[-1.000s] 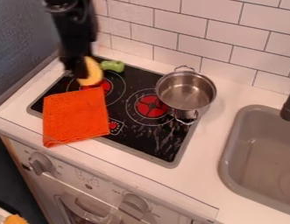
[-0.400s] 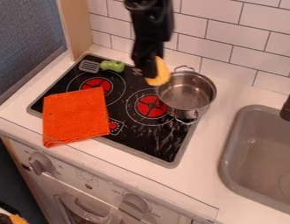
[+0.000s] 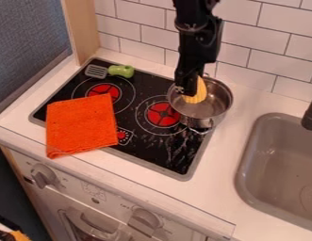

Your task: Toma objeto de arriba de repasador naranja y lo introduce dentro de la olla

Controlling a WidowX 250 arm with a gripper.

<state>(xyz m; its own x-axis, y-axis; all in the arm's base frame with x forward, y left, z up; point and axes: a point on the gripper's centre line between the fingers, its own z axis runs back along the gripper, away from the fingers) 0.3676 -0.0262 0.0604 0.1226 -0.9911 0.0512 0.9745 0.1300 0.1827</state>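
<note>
My gripper (image 3: 188,90) hangs over the left part of the metal pot (image 3: 211,109), shut on a yellow, ridged object (image 3: 197,96). The yellow object is seen against the pot's inside, toward its left wall; its exact height cannot be told. The pot stands at the right edge of the black stovetop, one handle to the back and one to the front. The orange cloth (image 3: 81,123) lies flat over the stovetop's left front edge, with nothing on it.
A spatula with a green handle (image 3: 121,71) lies at the back left of the stovetop (image 3: 174,153). The grey sink (image 3: 277,169) and its dark faucet (image 3: 311,115) are at the right. A tiled wall (image 3: 249,44) stands behind.
The gripper has moved right with the yellow object, from above the stove's back left to over the pot. The spatula's grey head has come into sight. The cloth and pot have stayed put.
</note>
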